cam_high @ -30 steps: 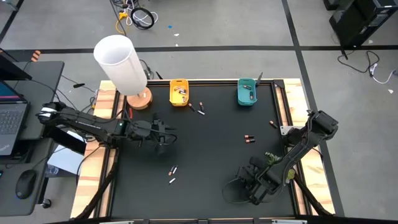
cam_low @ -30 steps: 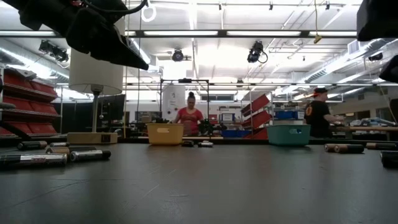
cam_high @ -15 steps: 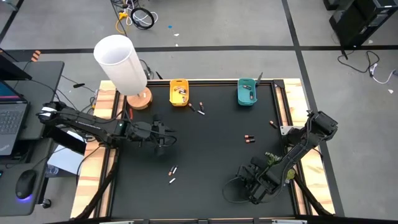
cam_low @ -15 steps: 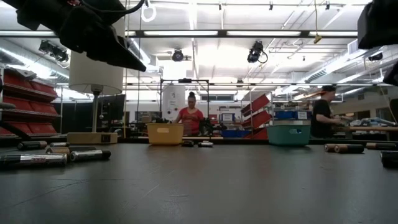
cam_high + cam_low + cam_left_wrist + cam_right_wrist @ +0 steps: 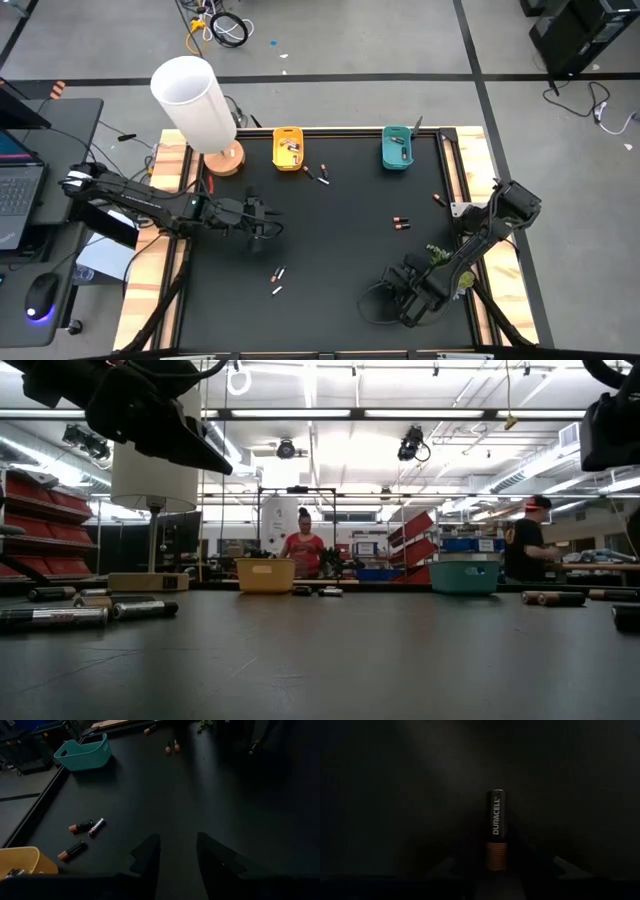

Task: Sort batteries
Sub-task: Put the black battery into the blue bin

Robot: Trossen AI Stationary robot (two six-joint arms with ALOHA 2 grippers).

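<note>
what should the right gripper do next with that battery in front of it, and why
Probably close the right gripper on the black-and-copper Duracell battery. It lies lengthwise between the two dark fingers, copper end nearest, seemingly ungripped. Then lift it off the black table.

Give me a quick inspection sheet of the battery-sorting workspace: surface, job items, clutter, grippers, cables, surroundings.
Surface: black mat, wooden edges.
Job's things: loose batteries scattered; some in yellow bin and teal bin.
Clutter: white lamp at far left corner.
Grippers: left gripper open, empty, over mat; right gripper low at near right, Duracell battery between its fingers, grip unclear.
Cables: coils on floor.
Surroundings: laptop, two people behind.
</note>
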